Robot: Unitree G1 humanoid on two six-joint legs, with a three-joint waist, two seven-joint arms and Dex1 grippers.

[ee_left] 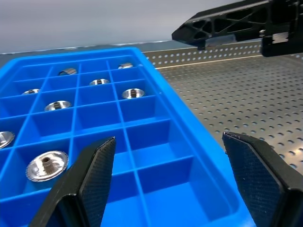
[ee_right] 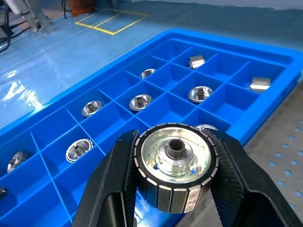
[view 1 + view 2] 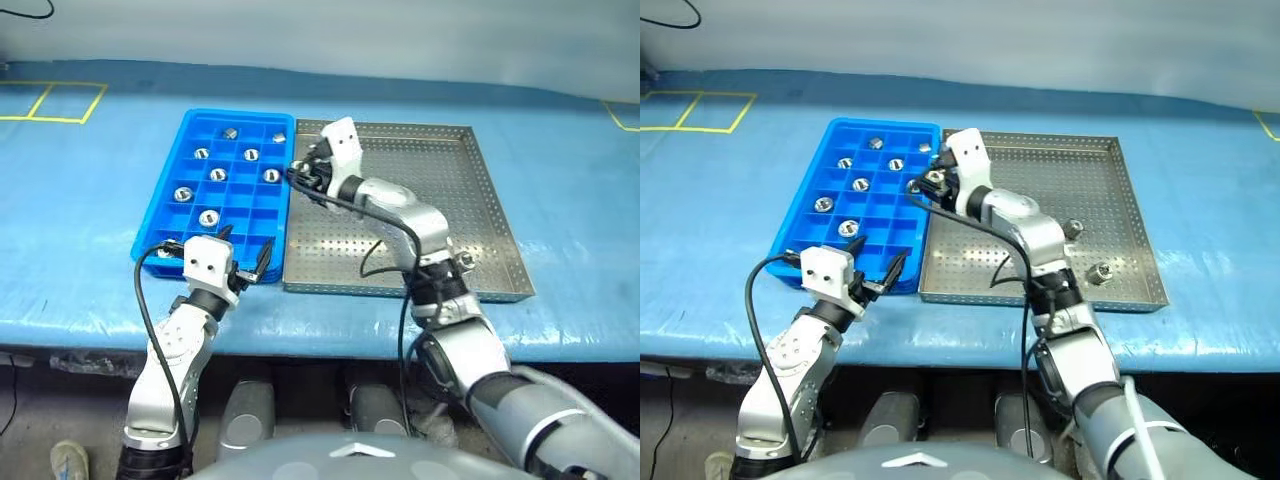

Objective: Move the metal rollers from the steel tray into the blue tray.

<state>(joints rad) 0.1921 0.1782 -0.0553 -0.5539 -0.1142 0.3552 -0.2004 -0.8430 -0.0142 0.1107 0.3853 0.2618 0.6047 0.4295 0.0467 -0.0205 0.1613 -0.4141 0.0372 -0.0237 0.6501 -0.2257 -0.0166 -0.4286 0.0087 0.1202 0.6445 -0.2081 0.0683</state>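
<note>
From the head cameras, your blue tray [image 3: 215, 190] sat on the blue-covered table [image 3: 80, 200], touching the left side of the steel tray [image 3: 450, 220]. Nine rollers lay in separate cells of the blue tray, among them one near its front left [image 3: 208, 217]. Two rollers sat on the perforated floor of the steel tray near its right front corner, one [image 3: 1100, 272] closer to the front rim and one [image 3: 1073, 228] a little further back. Your right gripper [image 3: 932, 184] hung above the seam between the two trays, toward their far end. Your left gripper [image 3: 250, 265] sat low at the near edge of the blue tray, fingers spread apart and empty.

In the left wrist view, the two black fingers [image 1: 90, 184] stood wide apart over the near cells of the blue tray, holding nothing. Your right gripper's fingers crossed the top of the frame above the steel tray.

In the right wrist view, the fingers [image 2: 113, 184] were clamped on either side of one roller [image 2: 175, 170], hollow centre facing the camera, held above the edge of the blue tray.
</note>
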